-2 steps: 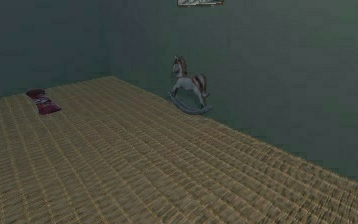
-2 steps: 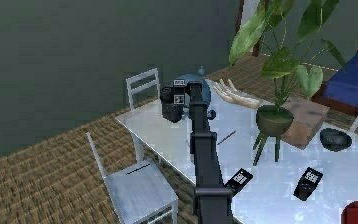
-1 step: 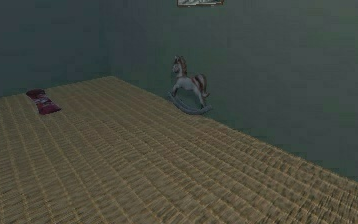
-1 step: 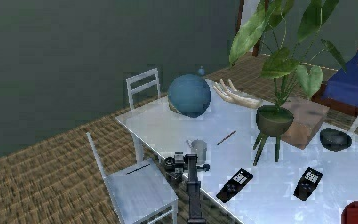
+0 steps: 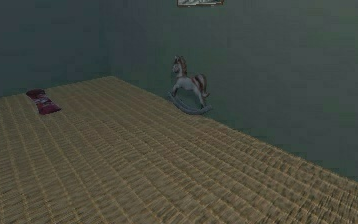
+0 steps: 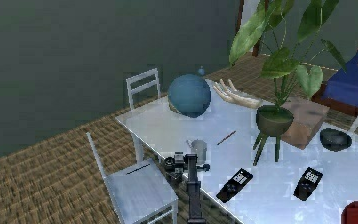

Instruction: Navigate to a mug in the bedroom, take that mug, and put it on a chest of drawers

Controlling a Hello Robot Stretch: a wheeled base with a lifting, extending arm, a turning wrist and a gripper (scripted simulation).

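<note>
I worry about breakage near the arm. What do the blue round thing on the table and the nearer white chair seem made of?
Blue round thing: probably glazed ceramic or glass, since it is smooth with a faint sheen; hard to say which. Nearer white chair: likely painted wood or metal, with a matte finish, thin straight bars and a flat seat.
</note>
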